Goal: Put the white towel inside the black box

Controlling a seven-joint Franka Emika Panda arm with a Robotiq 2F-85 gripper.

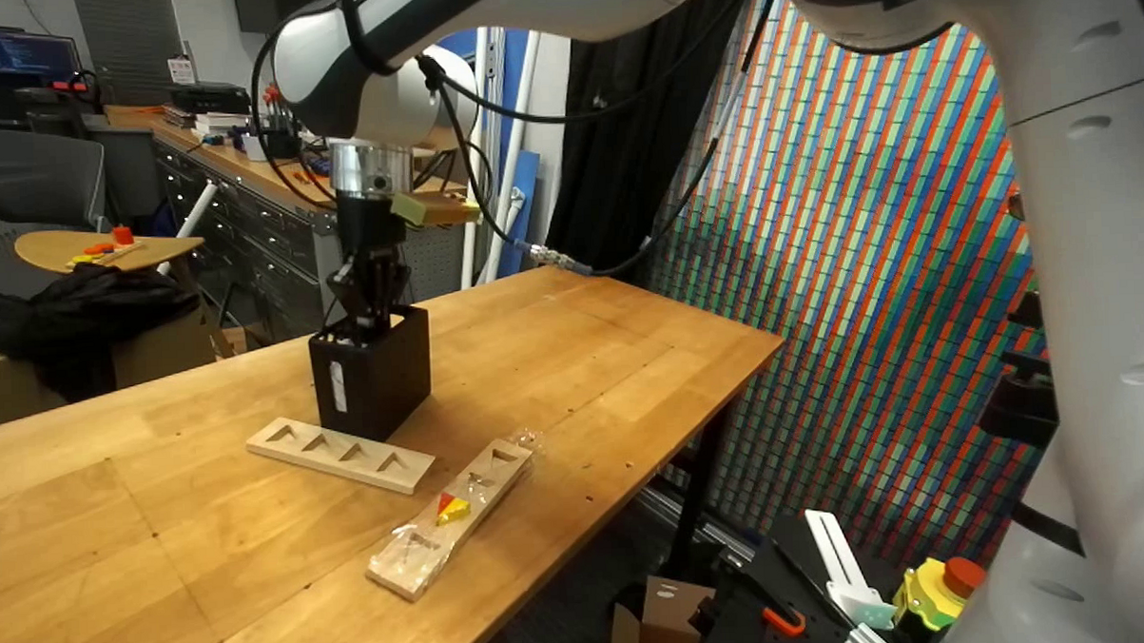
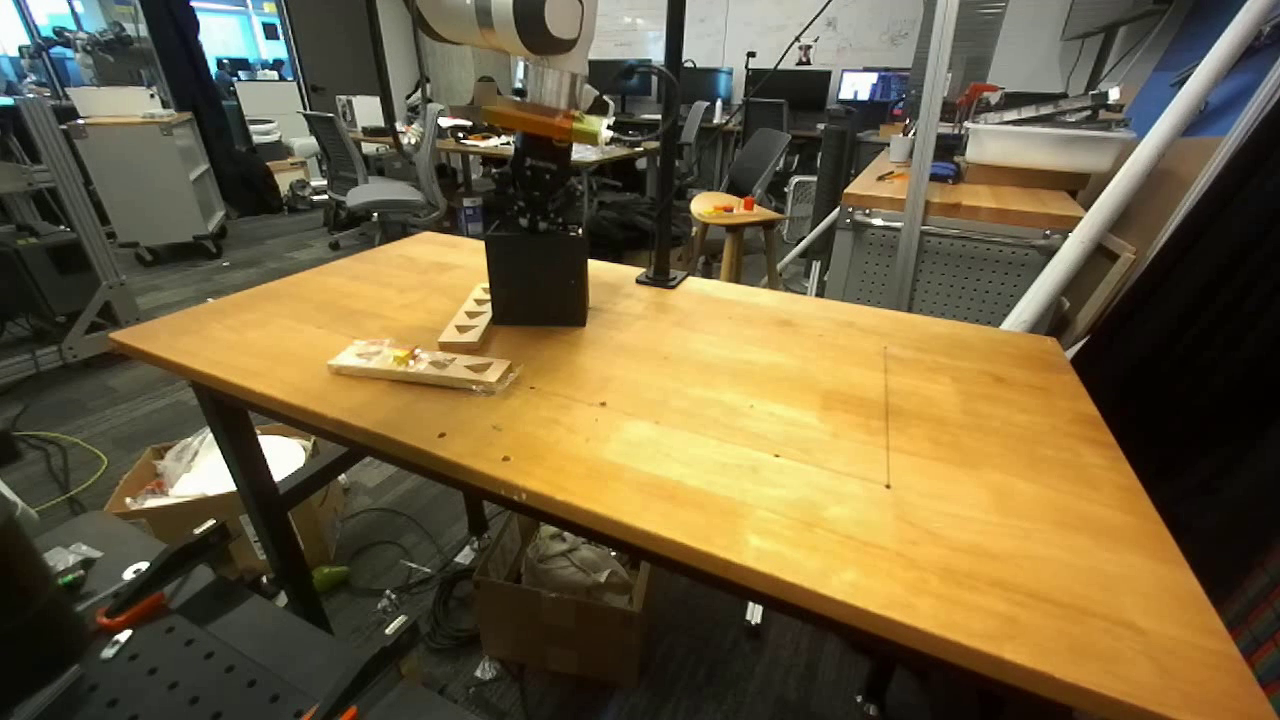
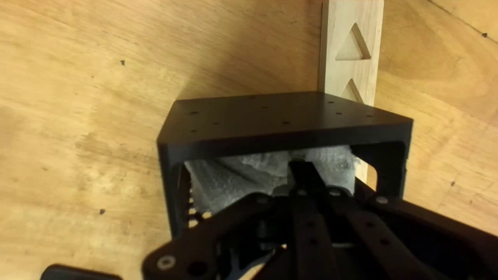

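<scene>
White towel [image 3: 260, 167] lies bunched inside black box [image 3: 280, 120]. Gripper [image 3: 303, 169] reaches in, jaws together; cannot tell whether towel is pinched.

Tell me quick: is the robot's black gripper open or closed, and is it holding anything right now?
Gripper: closed, its lower end inside the open-topped black box; whether it pinches the crumpled white cloth towel there cannot be told.

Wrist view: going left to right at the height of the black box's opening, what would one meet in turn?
Wooden table → left edge of the black box → white towel inside it → gripper in front of the towel → more towel → pale strip showing through a gap → right edge of the box → table.
</scene>
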